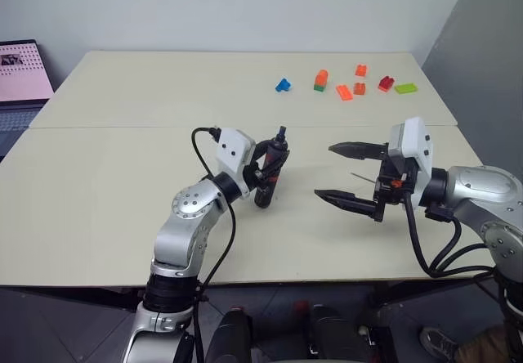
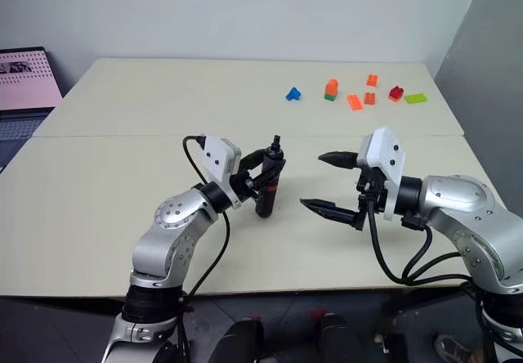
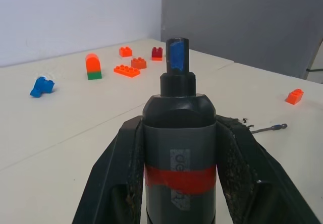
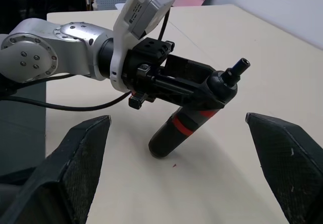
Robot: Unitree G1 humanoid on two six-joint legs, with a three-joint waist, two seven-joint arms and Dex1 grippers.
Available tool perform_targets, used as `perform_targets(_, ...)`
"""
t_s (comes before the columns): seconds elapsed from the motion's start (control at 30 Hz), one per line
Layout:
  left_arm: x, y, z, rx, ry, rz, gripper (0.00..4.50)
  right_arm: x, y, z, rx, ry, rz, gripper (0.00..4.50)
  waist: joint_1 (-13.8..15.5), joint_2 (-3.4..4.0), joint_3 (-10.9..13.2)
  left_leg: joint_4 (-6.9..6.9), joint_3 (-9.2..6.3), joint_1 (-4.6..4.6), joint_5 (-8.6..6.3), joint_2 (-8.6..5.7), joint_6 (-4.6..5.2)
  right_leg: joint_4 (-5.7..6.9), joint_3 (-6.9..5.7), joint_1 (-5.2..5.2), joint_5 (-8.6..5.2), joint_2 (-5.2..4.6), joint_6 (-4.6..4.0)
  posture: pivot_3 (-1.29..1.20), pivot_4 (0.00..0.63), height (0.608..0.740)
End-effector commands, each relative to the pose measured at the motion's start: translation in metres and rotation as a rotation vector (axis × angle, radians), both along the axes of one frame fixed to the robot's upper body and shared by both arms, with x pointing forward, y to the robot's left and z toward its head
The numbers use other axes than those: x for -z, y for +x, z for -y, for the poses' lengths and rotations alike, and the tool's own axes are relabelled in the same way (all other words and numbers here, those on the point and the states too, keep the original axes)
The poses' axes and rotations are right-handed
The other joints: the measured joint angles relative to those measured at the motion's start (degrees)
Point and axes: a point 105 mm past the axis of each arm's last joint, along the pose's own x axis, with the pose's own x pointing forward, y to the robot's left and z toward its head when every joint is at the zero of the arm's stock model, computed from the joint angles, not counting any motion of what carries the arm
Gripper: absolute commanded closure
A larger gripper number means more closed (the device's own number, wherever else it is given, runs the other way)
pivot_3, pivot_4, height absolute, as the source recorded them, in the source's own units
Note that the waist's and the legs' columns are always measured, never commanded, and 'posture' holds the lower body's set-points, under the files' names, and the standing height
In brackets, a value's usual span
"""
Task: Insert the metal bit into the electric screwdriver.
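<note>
My left gripper is shut on the electric screwdriver, a black cylinder with a red band. It stands tilted over the middle of the table, narrow nose up and butt end down at the tabletop. The metal bit, a thin grey rod, lies flat on the table to the screwdriver's right, and it shows faintly between my right gripper's fingers. My right gripper is open and empty, hanging above the table. Its fingers point at the screwdriver from a short distance to the right.
Several small toy bricks lie at the table's far right, among them a blue one, an orange-and-green one and a green flat one. A single orange brick lies near the bit. A laptop sits at the far left.
</note>
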Motion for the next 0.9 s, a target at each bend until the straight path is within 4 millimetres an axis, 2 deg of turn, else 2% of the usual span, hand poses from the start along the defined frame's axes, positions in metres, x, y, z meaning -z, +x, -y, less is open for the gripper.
perform_targets(0.03, -0.006, -0.009, -0.012, -0.032, 0.004, 0.036, 2.88, -0.007, -0.002, 0.001, -0.012, -0.019, 0.037, 0.0, -0.13, 0.0, 0.0, -0.01, 0.0, 0.0, 0.0, 0.0, 0.0, 0.0, 0.0, 0.0, 0.0, 0.0, 0.0, 0.0, 0.15, 0.74)
perform_targets(0.3, 0.011, -0.026, -0.045, -0.139, 0.014, -0.031, 2.88, -0.001, -0.007, 0.003, -0.034, -0.05, 0.011, 0.0, -0.22, 0.01, -0.01, -0.06, 0.06, 0.09, 0.0, 0.05, 0.0, 0.0, 0.05, 0.02, -0.01, 0.01, -0.01, 0.0, 0.15, 0.74)
perform_targets(0.5, 0.012, -0.028, -0.045, -0.146, 0.013, -0.025, 2.88, 0.003, -0.001, 0.007, -0.016, -0.076, 0.011, 0.0, -0.22, 0.02, -0.03, -0.06, 0.08, 0.19, -0.01, 0.06, 0.0, 0.0, 0.04, 0.09, -0.01, 0.02, -0.02, 0.0, 0.15, 0.74)
perform_targets(0.67, -0.002, -0.029, -0.032, -0.118, 0.012, 0.058, 2.88, 0.005, 0.014, 0.019, 0.064, -0.112, 0.031, 0.0, -0.21, 0.02, -0.03, -0.09, 0.09, 0.17, -0.01, 0.06, 0.0, -0.01, 0.04, 0.07, -0.02, 0.02, -0.03, 0.0, 0.15, 0.74)
perform_targets(0.9, -0.045, -0.028, -0.011, -0.087, -0.066, 0.225, 2.88, 0.002, 0.043, 0.058, 0.239, -0.166, 0.019, 0.0, 0.03, -0.02, 0.02, -0.08, 0.07, 0.03, -0.01, 0.02, 0.0, -0.02, 0.03, -0.01, -0.01, 0.01, -0.02, 0.0, 0.15, 0.74)
